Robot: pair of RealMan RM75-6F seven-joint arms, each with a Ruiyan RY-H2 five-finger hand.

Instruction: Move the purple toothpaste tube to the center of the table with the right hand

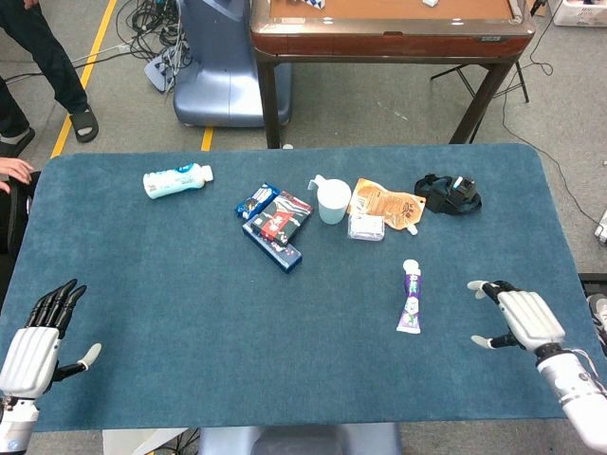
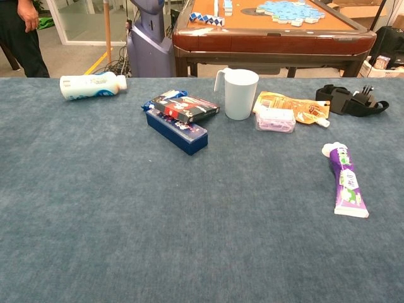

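Note:
The purple toothpaste tube (image 1: 411, 297) lies flat on the blue table, right of the middle, its white cap pointing to the far side; the chest view shows the tube (image 2: 345, 181) at its right edge. My right hand (image 1: 515, 317) hovers over the table a little to the right of the tube, fingers spread, holding nothing and apart from the tube. My left hand (image 1: 36, 334) stays at the near left corner, fingers extended, empty. Neither hand appears in the chest view.
Further back stand a white cup (image 1: 332, 201), an orange pouch (image 1: 383, 203) with a small clear box (image 1: 366, 227), stacked dark boxes (image 1: 275, 225), a white bottle (image 1: 176, 179) and a black strap (image 1: 448, 194). A wooden table (image 1: 389, 28) stands behind.

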